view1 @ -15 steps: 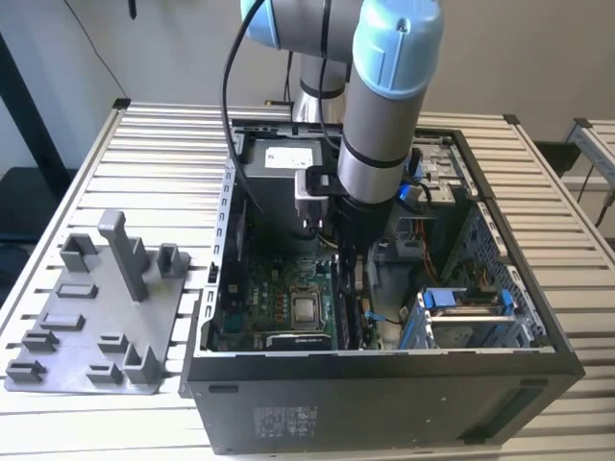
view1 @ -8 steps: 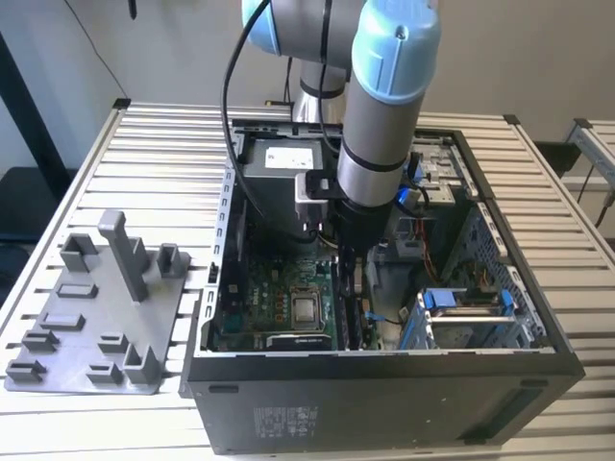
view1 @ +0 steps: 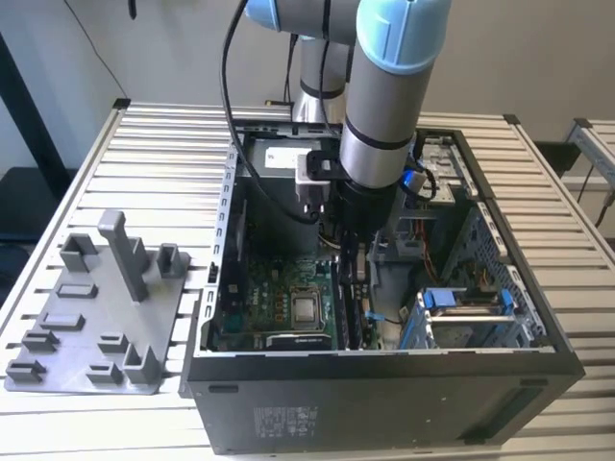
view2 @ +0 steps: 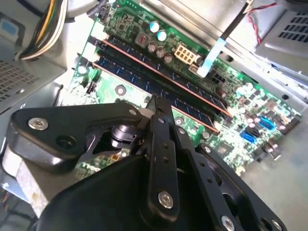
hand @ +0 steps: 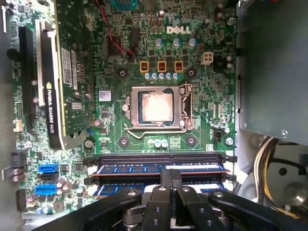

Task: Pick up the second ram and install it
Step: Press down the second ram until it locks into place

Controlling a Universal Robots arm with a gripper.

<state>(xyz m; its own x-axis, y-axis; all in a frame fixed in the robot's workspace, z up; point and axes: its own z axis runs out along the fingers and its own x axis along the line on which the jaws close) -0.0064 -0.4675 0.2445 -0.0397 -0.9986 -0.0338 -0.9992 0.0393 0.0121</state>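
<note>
- Gripper [view1: 352, 280] is down inside the open black metal PC case [view1: 384, 394], which sits on a ribbed, slatted metal bench [view1: 144, 144].
- In both wrist views the flat black fingers [hand: 166, 185] look pressed together into one narrow blade. Their tip sits right on the top edge of the second ram [hand: 118, 190].
- That stick is a thin dark strip with blue labels and a coppery line along its edge. It stands edge-up in a long black slot on the glossy green motherboard [hand: 110, 77], and in the second wrist view the gripper [view2: 161, 103] meets it about mid-length.
- Another identical stick [hand: 202, 169] is slotted in parallel, just beside it on the side away from the square metal CPU socket [hand: 156, 108].
- On the exterior view's left there's a matte grey plastic fixture tray [view1: 86, 327] with blocky uprights, well apart from the case.
</note>
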